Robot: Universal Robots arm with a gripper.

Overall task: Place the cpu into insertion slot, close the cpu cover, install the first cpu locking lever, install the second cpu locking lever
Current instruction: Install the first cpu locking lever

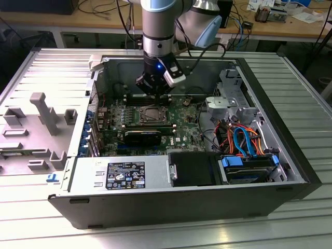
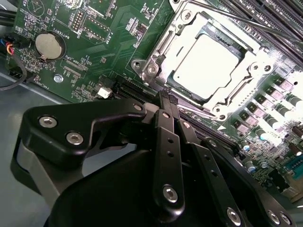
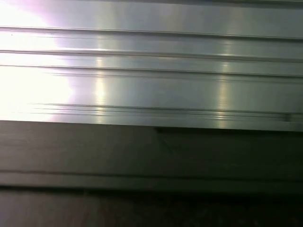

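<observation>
One cpu (image 2: 204, 61), one cpu cover (image 2: 163, 49), one coin battery (image 2: 49, 45), one motherboard (image 2: 118, 28) and one computer case (image 1: 181, 202) are counted.

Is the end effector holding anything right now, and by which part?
Nothing is held. The end effector has its fingers shut together with nothing between them, tips beside the cover, which lies over the cpu.

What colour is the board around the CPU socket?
The motherboard is green, and it shows best in the second wrist view.
</observation>
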